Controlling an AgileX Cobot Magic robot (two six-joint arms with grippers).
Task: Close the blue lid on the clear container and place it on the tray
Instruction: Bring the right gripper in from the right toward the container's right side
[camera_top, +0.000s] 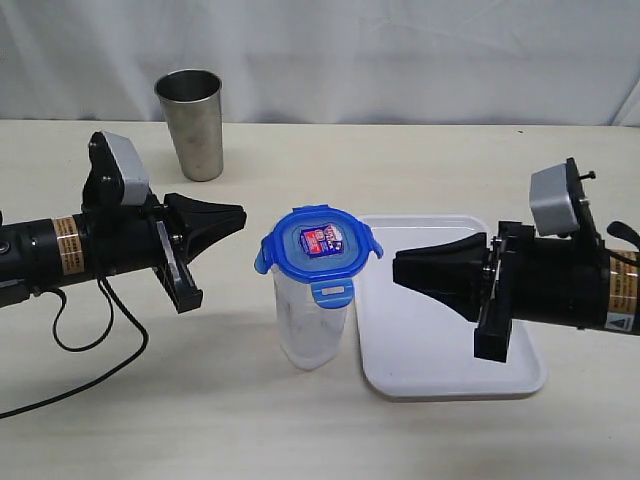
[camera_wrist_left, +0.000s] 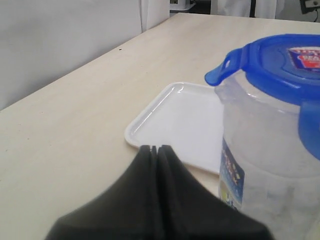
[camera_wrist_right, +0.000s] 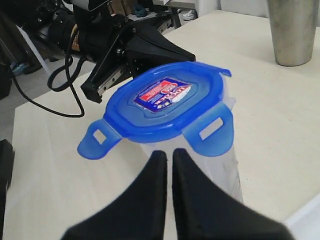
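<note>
The clear container (camera_top: 312, 325) stands upright on the table, just left of the tray (camera_top: 440, 340). The blue lid (camera_top: 318, 250) rests on top of it with its flaps sticking out, sticker facing up. My left gripper (camera_top: 240, 214) is shut and empty, hovering left of the container at about lid height. My right gripper (camera_top: 397, 269) is also shut and empty, hovering over the tray to the right of the container. The left wrist view shows the container (camera_wrist_left: 272, 160), the lid (camera_wrist_left: 280, 62) and the tray (camera_wrist_left: 175, 117); the right wrist view shows the lid (camera_wrist_right: 165, 102).
A shiny steel tumbler (camera_top: 192, 122) stands at the back left of the table, seen too as the tumbler (camera_wrist_right: 292, 30) in the right wrist view. A black cable (camera_top: 90, 345) loops on the table under the left arm. A white curtain backs the table.
</note>
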